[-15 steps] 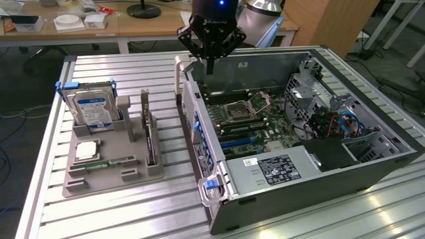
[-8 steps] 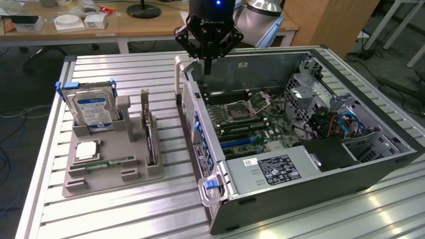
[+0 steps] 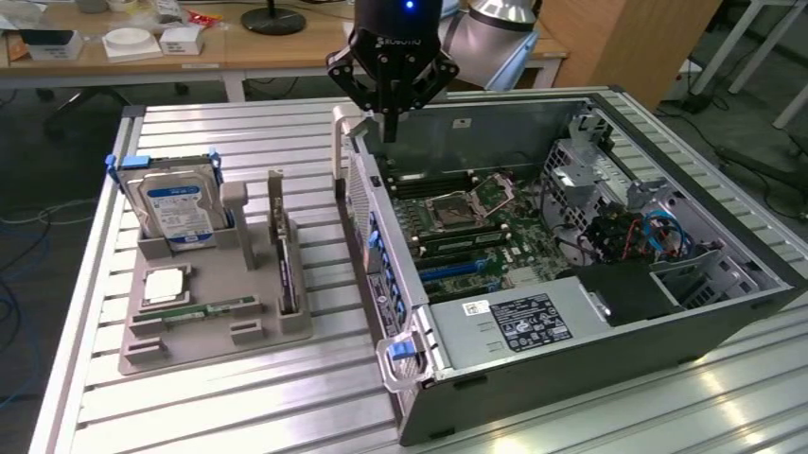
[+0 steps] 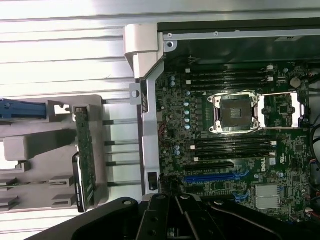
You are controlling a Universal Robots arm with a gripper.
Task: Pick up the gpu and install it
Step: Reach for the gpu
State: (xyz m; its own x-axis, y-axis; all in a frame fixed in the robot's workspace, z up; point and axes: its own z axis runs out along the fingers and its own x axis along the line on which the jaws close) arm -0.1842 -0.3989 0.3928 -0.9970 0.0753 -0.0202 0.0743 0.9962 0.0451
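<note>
The thin, flat gpu stands on edge in the grey moulded tray beside the open metal case; the black gripper hangs clenched and empty over the case's tray-side rim.

- My arm comes straight down at the upper middle of the exterior view;
- my gripper points downward, fingers pressed together.
</note>
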